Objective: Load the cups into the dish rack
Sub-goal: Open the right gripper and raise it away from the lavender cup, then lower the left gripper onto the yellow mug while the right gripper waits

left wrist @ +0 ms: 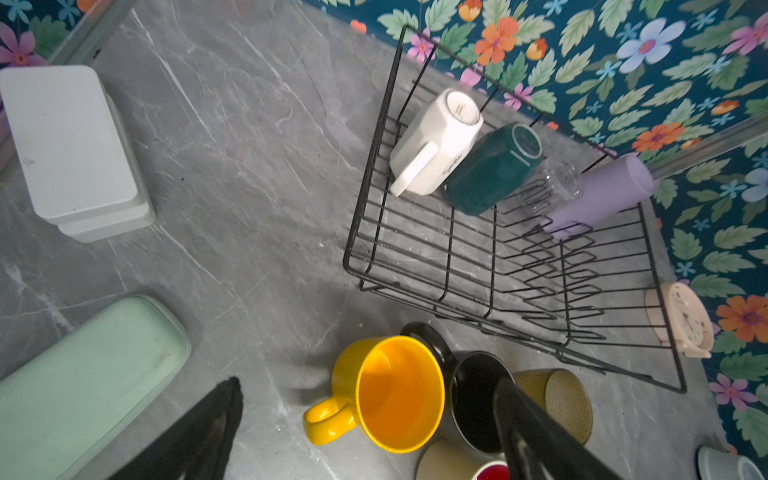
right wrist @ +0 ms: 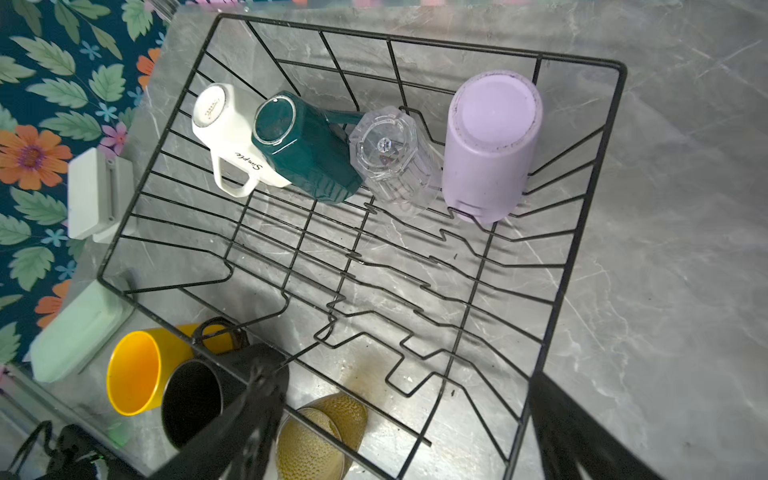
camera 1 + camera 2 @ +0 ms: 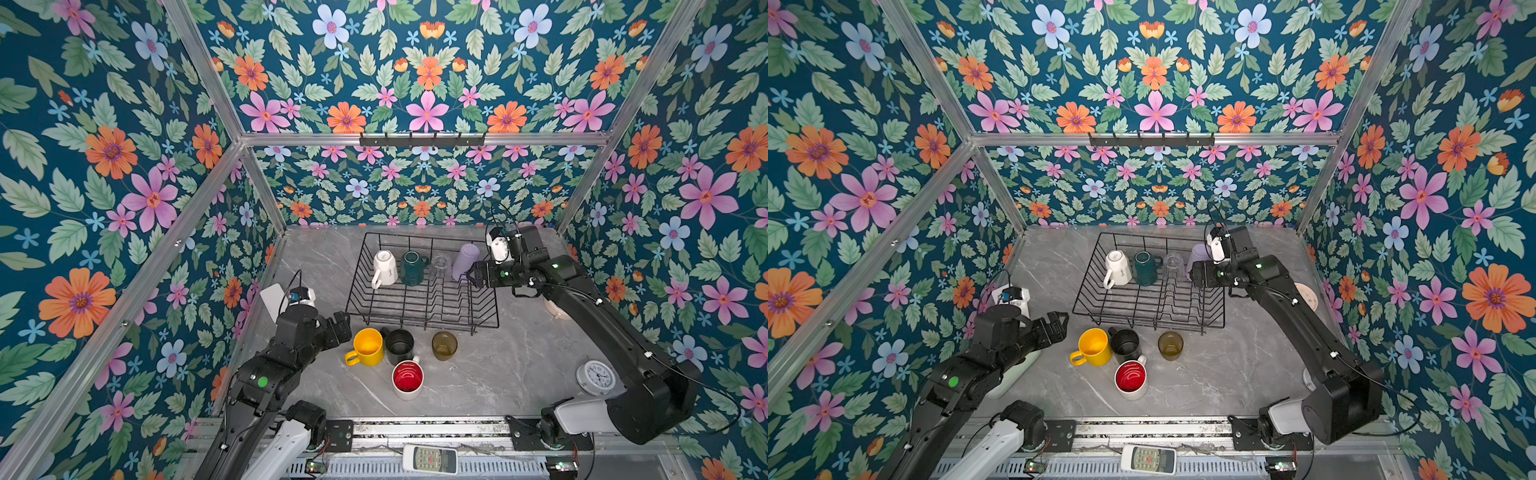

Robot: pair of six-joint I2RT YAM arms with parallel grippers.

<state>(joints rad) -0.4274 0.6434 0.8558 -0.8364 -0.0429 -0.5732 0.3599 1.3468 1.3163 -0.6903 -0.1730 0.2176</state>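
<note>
Yellow mug waits upright near the open, empty left gripper; right gripper, likewise open and empty, hovers over the rack's upturned, draining cups.

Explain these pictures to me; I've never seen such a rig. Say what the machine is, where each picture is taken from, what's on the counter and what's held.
This is a robot with two black arms, a left arm and a right arm, each ending in jaws that pinch. Two pictures are top views from one camera head above; the other two come from a camera on each wrist. On the grey marble counter sits a black wire dish rack. Upside down inside it: a white mug, a dark green mug, a clear glass and a lilac tumbler. Upright on the counter in front of it: a yellow mug, a black mug, an amber-olive tumbler and a white mug with a red inside. Both pairs of jaws stand open and hold nothing.
</note>
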